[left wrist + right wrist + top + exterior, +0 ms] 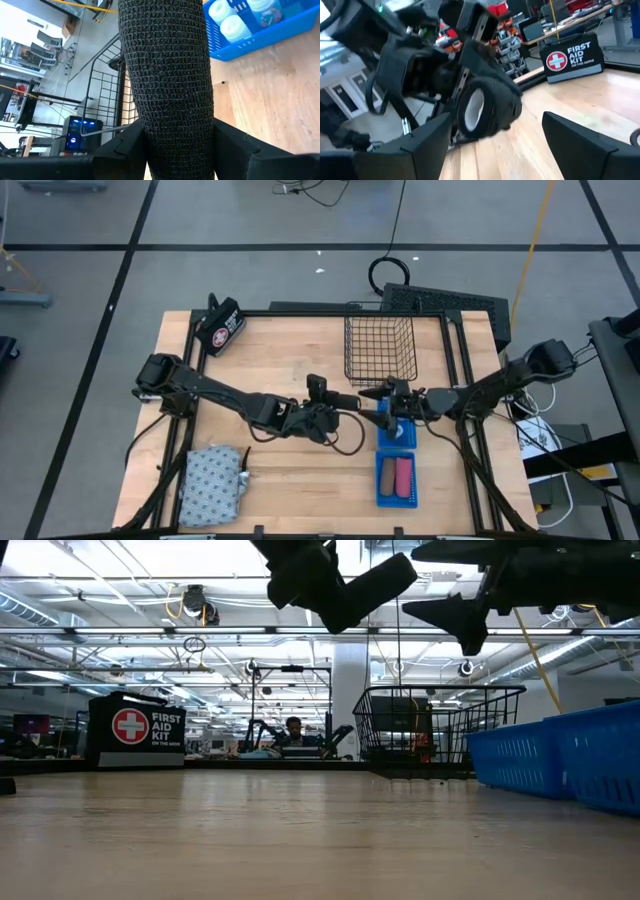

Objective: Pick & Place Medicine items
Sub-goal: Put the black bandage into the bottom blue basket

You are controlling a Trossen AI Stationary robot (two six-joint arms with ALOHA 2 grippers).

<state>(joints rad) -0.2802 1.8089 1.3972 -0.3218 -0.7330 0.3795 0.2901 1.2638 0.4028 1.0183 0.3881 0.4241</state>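
Over the middle of the table my left gripper (335, 415) is shut on a black, rough-textured oblong piece (167, 75), high above the tabletop (365, 588). My right gripper (380, 402) stands open just to the right of it, facing it, with nothing between its fingers (420, 145). Two blue trays lie right of centre. The farther tray (260, 37) holds white round bottles (234, 27). The nearer tray (397, 498) holds a pink piece (404, 475) and a brown piece (388, 475). A grey-white patterned pouch (212, 485) lies flat at the near left. My left gripper pinches the black piece by its near end (175, 142) between its two fingers (125, 145). The fingers come from the table's left, slanting a little downward, and lie along the piece. The rest of the piece sticks out forward past the fingertips, lifted clear of the table.
A black wire basket (380, 348) stands at the far edge, right of centre. A black first-aid case (222, 325) stands at the far left corner. Bare wood lies at the table's middle and near its front edge. A person sits far off in the room behind (293, 730).
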